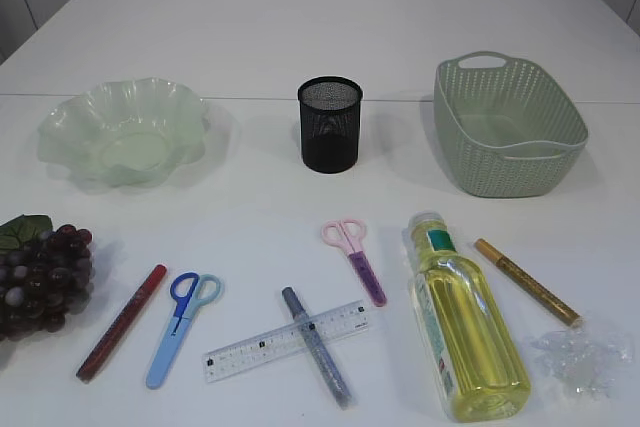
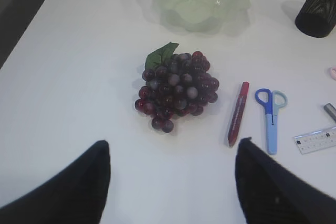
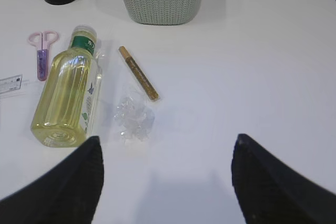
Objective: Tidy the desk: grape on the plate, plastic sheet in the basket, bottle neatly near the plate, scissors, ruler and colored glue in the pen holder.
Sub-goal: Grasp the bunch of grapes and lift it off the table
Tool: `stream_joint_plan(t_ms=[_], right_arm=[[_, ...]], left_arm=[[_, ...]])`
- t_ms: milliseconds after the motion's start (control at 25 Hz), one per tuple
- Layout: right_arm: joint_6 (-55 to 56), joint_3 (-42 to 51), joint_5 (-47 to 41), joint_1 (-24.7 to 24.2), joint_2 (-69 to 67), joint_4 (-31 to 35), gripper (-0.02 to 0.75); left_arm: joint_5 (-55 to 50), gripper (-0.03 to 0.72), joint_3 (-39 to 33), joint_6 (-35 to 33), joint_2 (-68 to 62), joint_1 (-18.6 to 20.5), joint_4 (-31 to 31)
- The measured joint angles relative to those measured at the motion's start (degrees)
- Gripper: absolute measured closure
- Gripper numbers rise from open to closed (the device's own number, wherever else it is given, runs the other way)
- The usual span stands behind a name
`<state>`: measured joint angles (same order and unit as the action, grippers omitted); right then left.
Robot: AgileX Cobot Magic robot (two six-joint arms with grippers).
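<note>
- Grape bunch (image 2: 177, 91) is lying on the white table (image 1: 300, 27) at the near left, in front of the wavy green plate (image 1: 124, 133) and well apart from it, with a green leaf at its top.
- A red glue pen (image 1: 122, 322) is lying just right of the grapes, and blue scissors (image 1: 182, 315) are lying beside that pen.
- A clear ruler (image 1: 286, 341) is lying flat near the front edge, with a grey glitter glue pen (image 1: 317, 346) crossing over it.
- Pink scissors (image 1: 356, 256) are lying in front of the black mesh pen holder (image 1: 329, 124), which is standing upright between the plate and the basket.
- The bottle (image 1: 466, 324) of yellow liquid is lying on its side, cap pointing toward the green basket (image 1: 506, 125).
- A gold glue pen (image 1: 526, 281) is lying just right of the bottle, and the crumpled plastic sheet (image 3: 134, 118) is sitting near that pen's front end.
- The left gripper (image 2: 170, 182) is hovering over the table near the grapes, its jaws standing wide apart and holding nothing.
- The right gripper (image 3: 165, 179) is hanging near the plastic sheet, its jaws also spread wide and gripping nothing.
</note>
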<state>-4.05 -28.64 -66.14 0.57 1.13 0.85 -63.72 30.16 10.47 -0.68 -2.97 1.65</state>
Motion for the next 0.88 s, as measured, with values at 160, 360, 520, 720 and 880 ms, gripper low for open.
stream_joint_plan(t_ms=[160,360,520,720,880], right_arm=[[0.0,0.0,0.0,0.0,0.0,0.0,0.153],[0.1,-0.1,0.4,0.0,0.0,0.0,0.169],[1.9,-0.8,2.7,0.0,0.0,-0.1,0.218],[4.0,-0.9,4.4,0.0,-0.6,-0.3,0.235],[4.7,-0.9,7.4,0.0,-5.7,0.0,0.237]], left_arm=[[0.0,0.15,0.0,0.0,0.0,0.0,0.0],[0.5,0.155,0.0,0.0,0.0,0.0,-0.5],[4.8,0.176,0.6,0.0,-0.2,0.0,-2.6],[12.9,0.203,0.6,0.0,-4.8,0.0,-3.4],[23.0,0.208,0.6,0.0,-15.5,0.0,-3.8]])
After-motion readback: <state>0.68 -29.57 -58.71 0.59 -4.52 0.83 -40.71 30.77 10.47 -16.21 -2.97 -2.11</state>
